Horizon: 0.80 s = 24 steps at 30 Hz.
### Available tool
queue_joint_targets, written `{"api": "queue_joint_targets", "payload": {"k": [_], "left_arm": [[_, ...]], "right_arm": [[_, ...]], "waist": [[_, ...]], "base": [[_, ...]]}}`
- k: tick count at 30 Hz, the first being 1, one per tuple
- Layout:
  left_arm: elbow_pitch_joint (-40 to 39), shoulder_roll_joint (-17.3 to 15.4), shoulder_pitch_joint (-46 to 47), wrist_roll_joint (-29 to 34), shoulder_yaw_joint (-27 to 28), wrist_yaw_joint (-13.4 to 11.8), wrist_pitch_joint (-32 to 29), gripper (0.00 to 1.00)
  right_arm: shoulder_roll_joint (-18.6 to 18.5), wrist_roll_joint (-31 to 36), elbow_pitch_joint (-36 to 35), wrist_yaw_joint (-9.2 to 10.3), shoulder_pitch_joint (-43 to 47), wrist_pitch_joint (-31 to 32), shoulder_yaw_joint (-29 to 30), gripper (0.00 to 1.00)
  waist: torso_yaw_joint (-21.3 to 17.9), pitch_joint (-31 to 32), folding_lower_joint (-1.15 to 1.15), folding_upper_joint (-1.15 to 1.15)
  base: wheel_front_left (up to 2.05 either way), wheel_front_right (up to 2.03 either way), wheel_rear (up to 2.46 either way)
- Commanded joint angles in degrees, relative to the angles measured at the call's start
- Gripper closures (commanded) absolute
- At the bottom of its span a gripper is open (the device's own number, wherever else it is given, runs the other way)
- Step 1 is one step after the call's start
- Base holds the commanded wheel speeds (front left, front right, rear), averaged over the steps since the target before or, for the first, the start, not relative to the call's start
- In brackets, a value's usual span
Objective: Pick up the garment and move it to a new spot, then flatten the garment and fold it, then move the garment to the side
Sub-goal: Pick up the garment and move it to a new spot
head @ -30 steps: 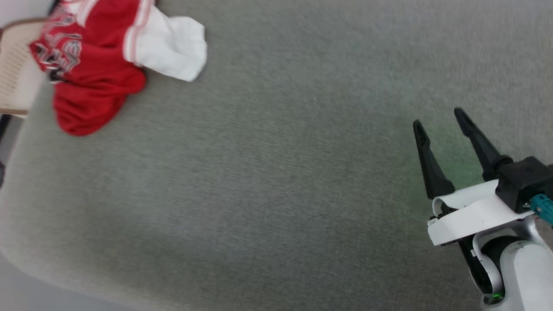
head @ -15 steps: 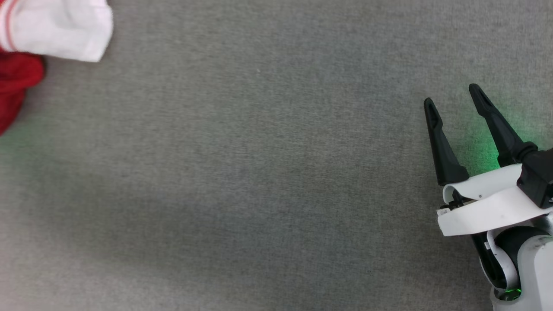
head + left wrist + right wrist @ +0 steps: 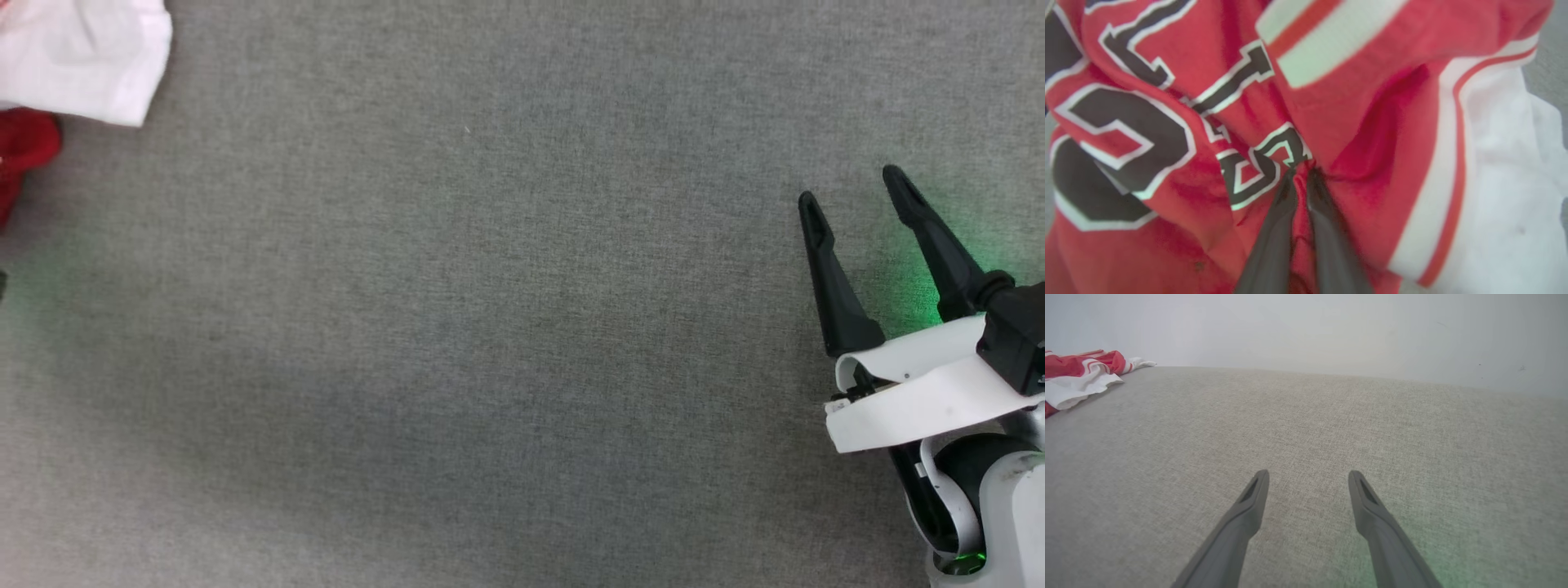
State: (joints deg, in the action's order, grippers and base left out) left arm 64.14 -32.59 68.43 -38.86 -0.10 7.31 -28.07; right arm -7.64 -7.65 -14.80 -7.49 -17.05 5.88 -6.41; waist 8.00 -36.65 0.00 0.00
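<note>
head view: the garment [image 3: 82,57] lies at the far upper left edge of the bench [image 3: 490,327], cut off by the frame; a white part and a small red part are visible. the right gripper [image 3: 851,186] sits at the lower right, well apart from the garment, fingers spread and holding nothing. a green glow falls on the bench cover beside it.

left wrist view: the left gripper [image 3: 1301,173] has its two fingers drawn together on a raised fold of red cloth, just beside the black, white-outlined lettering [image 3: 1126,134]. a thin ridge of fabric is pinched between them. the white sleeve [image 3: 1494,183] with its striped trim [image 3: 1447,171] lies to the right of the pinch. the cloth is crumpled, not spread.

right wrist view: the right gripper's fingers stand wide apart above bare bench cover. the garment shows as a low heap at the far left, near the bench edge, with a pale wall [image 3: 1331,330] behind.

step in hand, as judged: pick-up, with the grip just made and the lift not yet begun. next move, as judged: raise the left arm until the cloth clears the bench, then carry it toward the open middle. the pinch takes one fold, so the rest will hang and drag; lift high enough. the right gripper is free to assist with flattening.
</note>
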Motion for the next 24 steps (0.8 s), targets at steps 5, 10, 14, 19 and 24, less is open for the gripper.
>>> {"api": "queue_joint_targets", "payload": {"k": [5, 10, 14, 19, 24], "left_arm": [[-0.4, 0.3, 0.0, -0.2, -1.6, 0.2, 2.8, 1.00], [-4.4, -1.2, -0.2, -0.8, -3.9, 0.2, 6.0, 1.00], [-8.3, -2.5, -0.3, -1.4, -6.3, 0.2, 8.3, 1.00], [-14.0, -4.2, -1.1, -2.0, -10.2, 0.2, 10.4, 1.00], [-18.8, -5.8, -0.6, -2.3, -13.8, 0.2, 11.7, 1.00]], "right_arm": [[0.5, -1.0, 1.7, 0.00, 1.6, -0.8, -0.2, 0.00], [1.3, -2.2, 4.0, 0.00, 2.9, -2.0, -0.7, 0.00], [1.9, -3.0, 6.1, 0.00, 3.9, -3.0, -1.3, 0.00], [2.6, -4.0, 8.6, 0.00, 4.8, -4.2, -2.0, 0.00], [3.4, -4.8, 10.6, 0.00, 6.3, -5.3, -2.0, 0.00]], "waist": [[1.5, 4.3, 0.00, 0.00], [2.7, 9.0, 0.00, 0.00], [3.5, 13.1, 0.00, 0.00], [4.2, 18.3, 0.00, 0.00], [4.7, 23.2, 0.00, 0.00]], "base": [[0.00, 0.00, 0.00], [0.00, 0.00, 0.00], [0.00, 0.00, 0.00], [0.00, 0.00, 0.00], [0.00, 0.00, 0.00]]}}
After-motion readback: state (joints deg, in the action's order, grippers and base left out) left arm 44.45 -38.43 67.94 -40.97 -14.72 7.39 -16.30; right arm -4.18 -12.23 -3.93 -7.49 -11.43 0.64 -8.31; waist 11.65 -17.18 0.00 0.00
